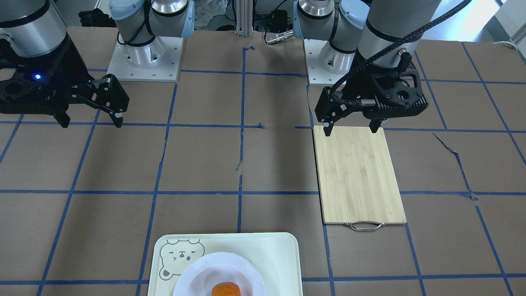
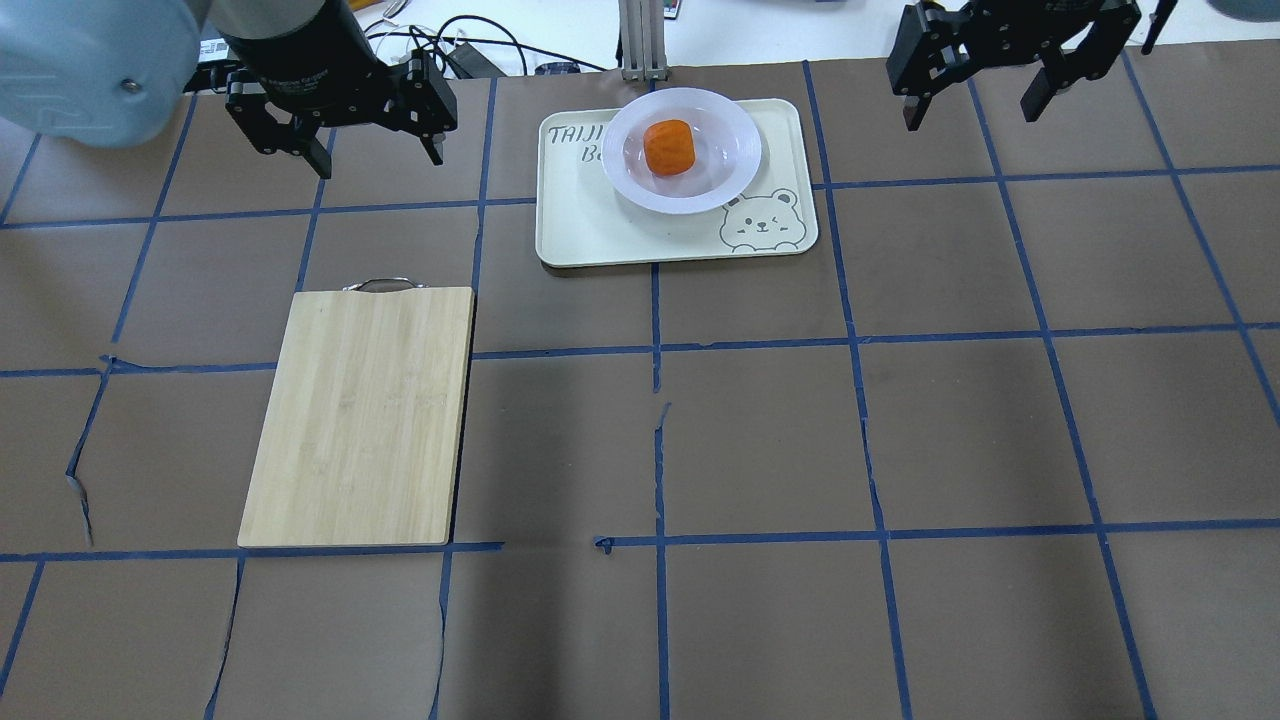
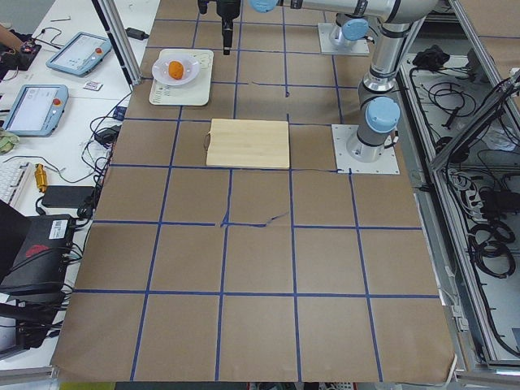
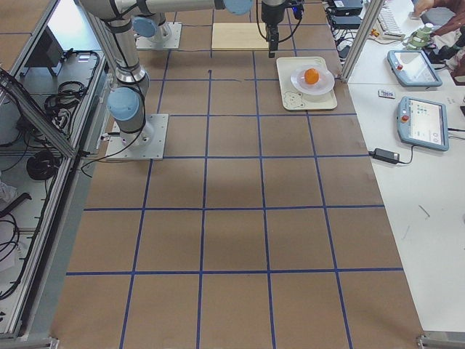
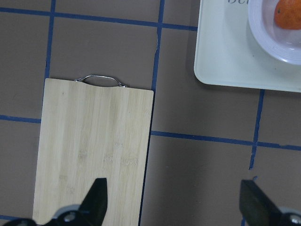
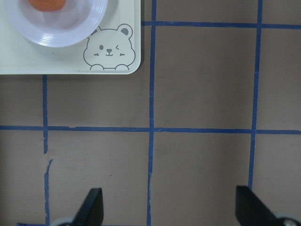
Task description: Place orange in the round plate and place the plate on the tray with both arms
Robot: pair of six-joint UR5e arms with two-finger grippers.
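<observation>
at the far middle of the table, the orange (image 2: pixel 668 147) sits in the well of the round plate (image 2: pixel 730 172), roughly centred. the round plate rests on the tray (image 2: pixel 600 232), toward the tray's far long edge, which its rim overhangs slightly. it partly covers the printed lettering. the bear face (image 2: pixel 760 222) lies uncovered in the tray's near right corner, just beside the plate rim.

left gripper (image 2: pixel 380 158): raised well clear of the surface, fingers spread wide, nothing between them. its wrist view looks down on the cutting board (image 2: pixel 360 415). right gripper (image 2: pixel 970 115): likewise raised, fingers spread wide and empty, off to the right of the tray and well apart from it.

the cutting board lies flat on the robot's left side, well apart from the tray, with its metal handle (image 2: pixel 380 285) at the far end.

surface: the table (image 2: pixel 760 440) is covered in brown paper marked into squares with blue tape (image 2: pixel 1000 337). the paper shows tears (image 2: pixel 82 485) near the left side, and the tape is broken at the centre line. each arm stands on a mounting plate (image 1: pixel 144 61) at the robot's edge.

room: an aluminium post (image 2: pixel 640 40) stands behind the tray. a white bench (image 4: pixel 407 182) beyond the table carries teach pendants (image 4: pixel 421 123) and cables (image 3: pixel 106 130). more cabling lies behind the robot's side.
</observation>
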